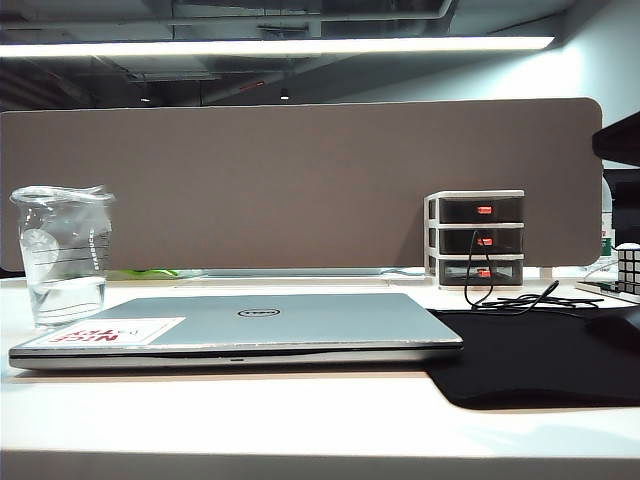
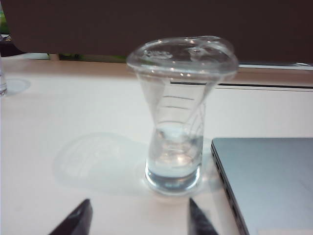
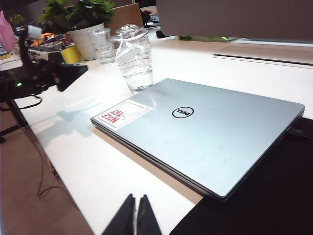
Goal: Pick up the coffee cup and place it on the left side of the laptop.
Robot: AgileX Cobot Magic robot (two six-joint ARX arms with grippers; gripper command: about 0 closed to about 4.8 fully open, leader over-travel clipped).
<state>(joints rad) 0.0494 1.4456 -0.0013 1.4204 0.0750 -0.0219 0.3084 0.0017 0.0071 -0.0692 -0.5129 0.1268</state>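
Observation:
The coffee cup (image 1: pixel 65 255) is a clear plastic tumbler with ring lines and a little clear liquid at the bottom. It stands upright on the white table, just left of the closed silver Dell laptop (image 1: pixel 260 325). In the left wrist view the coffee cup (image 2: pixel 175 147) looks pinched at its waist and stands next to the laptop's (image 2: pixel 269 181) corner. My left gripper (image 2: pixel 140 208) is open, with its tips short of the cup and nothing between them. My right gripper (image 3: pixel 137 200) is shut and empty, hanging over the table edge in front of the laptop (image 3: pixel 210 132) and well away from the cup (image 3: pixel 133 58).
A brown partition (image 1: pixel 300 180) closes the back of the table. At the right are a small drawer unit (image 1: pixel 475 238), a black cable (image 1: pixel 510 298), a black mat (image 1: pixel 540 355) and a puzzle cube (image 1: pixel 628 268). A second clear cup (image 3: pixel 101 45) and a potted plant (image 3: pixel 85 36) stand beyond the coffee cup.

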